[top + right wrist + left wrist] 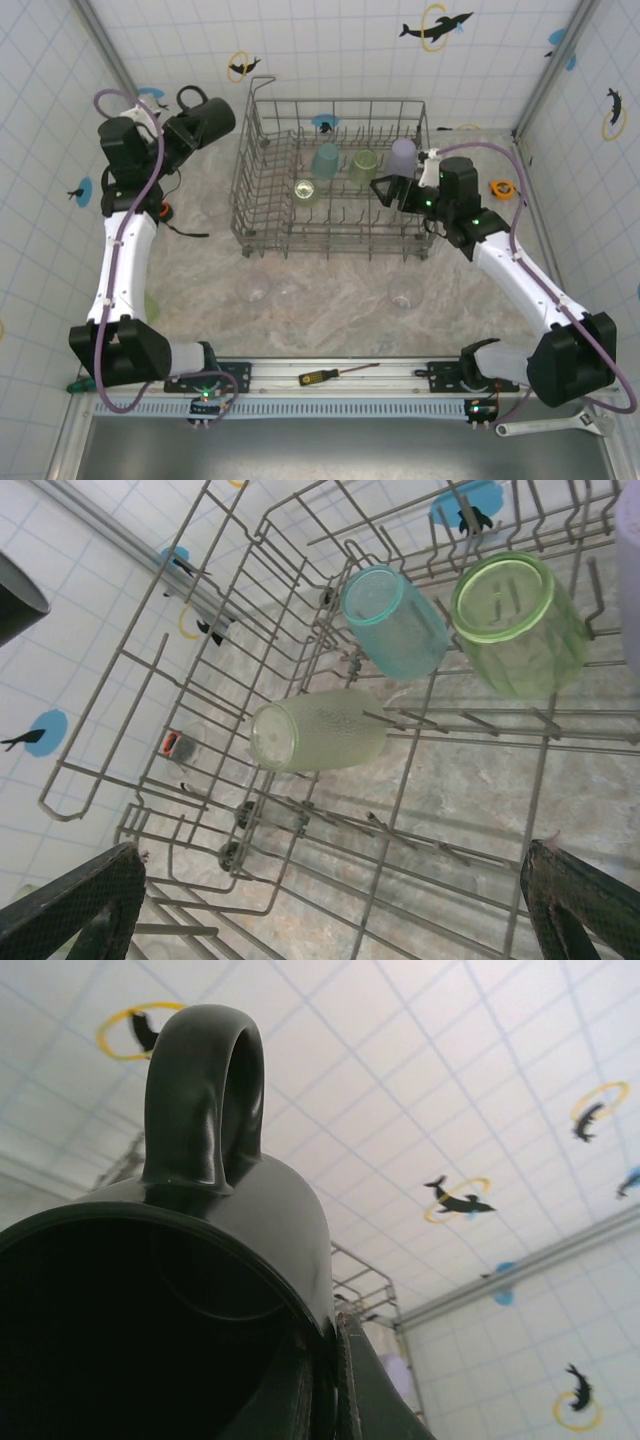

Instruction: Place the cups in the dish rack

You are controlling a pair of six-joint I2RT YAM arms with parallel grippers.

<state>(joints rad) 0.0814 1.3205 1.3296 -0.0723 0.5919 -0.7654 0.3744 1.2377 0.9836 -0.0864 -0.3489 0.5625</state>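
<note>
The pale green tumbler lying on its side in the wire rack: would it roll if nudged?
Probably a little: the pale green translucent tumbler is round and lies on its side. Tines of the grey wire dish rack beside it would likely stop it. It looks like thin plastic, so probably light.

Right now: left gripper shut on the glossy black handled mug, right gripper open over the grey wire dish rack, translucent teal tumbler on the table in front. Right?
Not the translucent teal tumbler: the right wrist view shows it inside the grey wire dish rack, among the tines. The rest holds: left gripper shut on the glossy black handled mug, right gripper open over the rack.
</note>
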